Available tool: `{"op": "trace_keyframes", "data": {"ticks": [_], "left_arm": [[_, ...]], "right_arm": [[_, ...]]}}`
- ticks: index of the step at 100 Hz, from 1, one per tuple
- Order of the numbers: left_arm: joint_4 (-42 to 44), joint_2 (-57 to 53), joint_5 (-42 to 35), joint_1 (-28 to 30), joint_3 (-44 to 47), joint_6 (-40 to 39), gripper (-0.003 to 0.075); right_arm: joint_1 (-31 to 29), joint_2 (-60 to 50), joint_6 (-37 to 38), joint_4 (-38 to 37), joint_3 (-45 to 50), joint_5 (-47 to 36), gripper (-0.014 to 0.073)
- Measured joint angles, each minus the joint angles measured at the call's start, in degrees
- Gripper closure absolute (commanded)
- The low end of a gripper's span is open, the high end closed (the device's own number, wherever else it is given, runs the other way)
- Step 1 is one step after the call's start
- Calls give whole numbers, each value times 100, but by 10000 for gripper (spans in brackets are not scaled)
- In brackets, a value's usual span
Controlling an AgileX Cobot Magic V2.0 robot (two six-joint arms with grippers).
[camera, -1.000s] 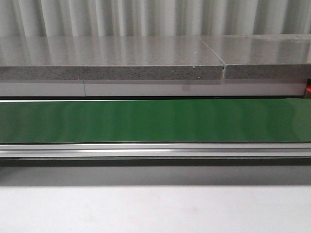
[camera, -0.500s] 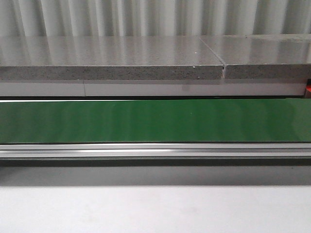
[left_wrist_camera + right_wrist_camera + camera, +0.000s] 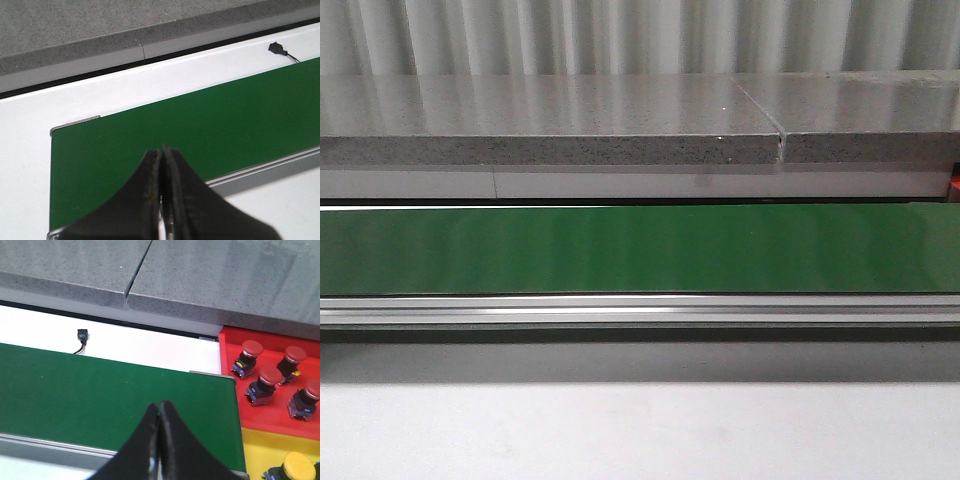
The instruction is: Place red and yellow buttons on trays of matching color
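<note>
Beside the far end of the green belt (image 3: 115, 395), as the right wrist view shows it, four red buttons (image 3: 264, 382) already sit on the red tray (image 3: 230, 357), and one yellow button (image 3: 296, 466) rests on the yellow tray (image 3: 257, 450) that adjoins it. No button shows on the belt in any view; the front view has only its bare green strip (image 3: 640, 248) between the metal rail (image 3: 640, 310) and the grey stone ledge (image 3: 550, 150).

Both arms hang over the belt, one at each end. The right pincer (image 3: 159, 440) has its jaws pressed together with nothing between them, and the left pincer (image 3: 162, 190) is likewise closed and empty.

My reading is that this is a waiting step: sorting is partly done and no piece is within reach. The next move likely calls for a fresh button on the belt; then the nearer pincer must spread its jaws, descend over the cap, and carry it to the tray of its colour.
</note>
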Motion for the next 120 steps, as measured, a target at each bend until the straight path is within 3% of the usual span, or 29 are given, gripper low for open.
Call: {"op": "trace_keyframes", "data": {"ticks": [24,57,90,120], "left_arm": [[0,0,0,0,0,0,740],[0,0,0,0,0,0,740],[0,0,0,0,0,0,740],[0,0,0,0,0,0,740]], "right_arm": [[247,-158,-10,0,484,-937,662],[804,-1179,191,-611,2175,-2477,662],[804,-2570,323,-769,3448,-2768,662],[783,-2685,339,-808,3530,-2848,662]]}}
